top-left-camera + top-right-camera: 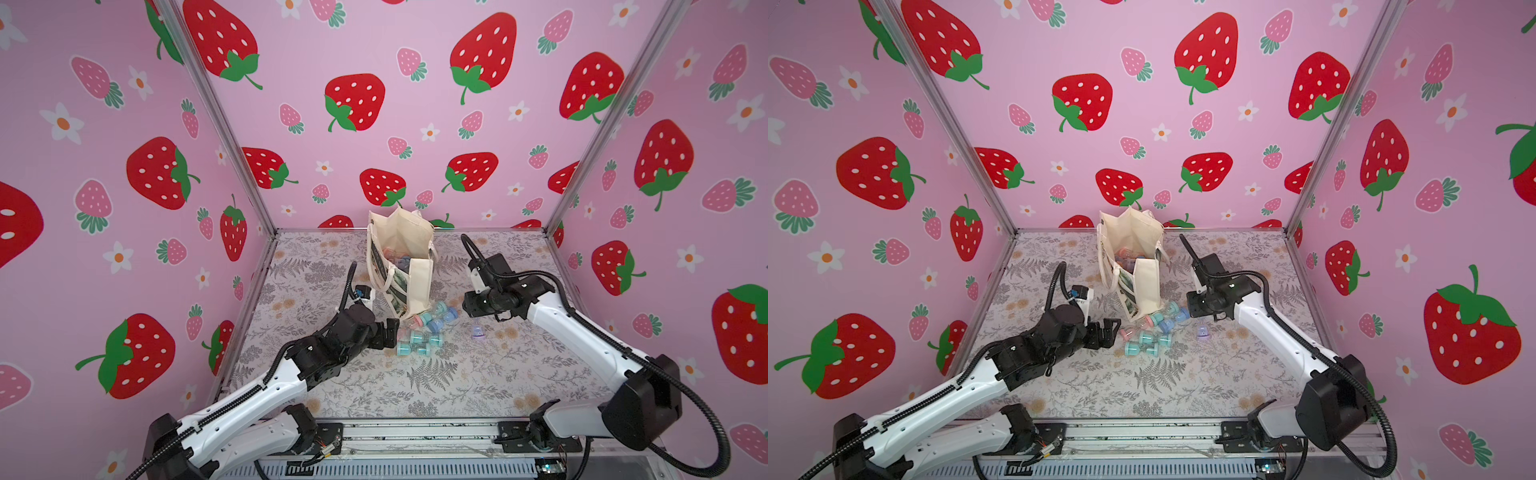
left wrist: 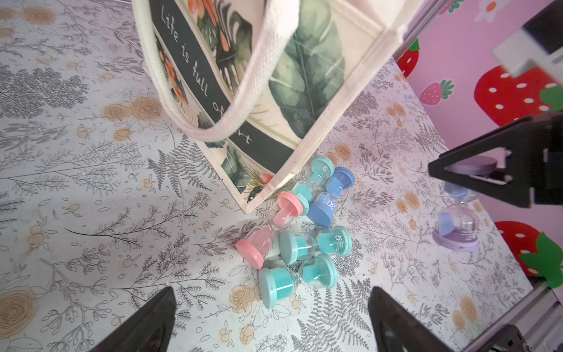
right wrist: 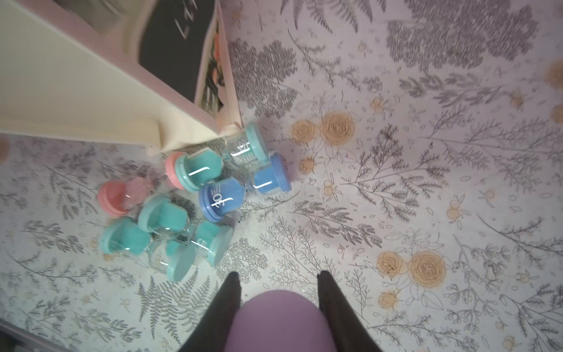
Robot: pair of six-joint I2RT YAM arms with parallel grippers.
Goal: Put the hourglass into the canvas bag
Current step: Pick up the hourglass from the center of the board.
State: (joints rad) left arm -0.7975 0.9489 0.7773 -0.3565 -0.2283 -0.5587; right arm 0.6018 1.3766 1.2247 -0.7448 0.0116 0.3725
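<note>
The cream, leaf-printed canvas bag (image 1: 415,282) stands upright and open at the centre of both top views. The purple hourglass (image 1: 478,331) is held upright lower right of it, apart from the bag.

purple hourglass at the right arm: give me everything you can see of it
The purple hourglass has lilac plastic end caps and clear bulbs with bluish-purple sand inside. It is upright. The right tool is shut on its top cap, one finger on either side. Its lower cap is lifted clear of the floral table. It hangs apart from the pile of hourglasses by the canvas bag, touching neither.
</note>
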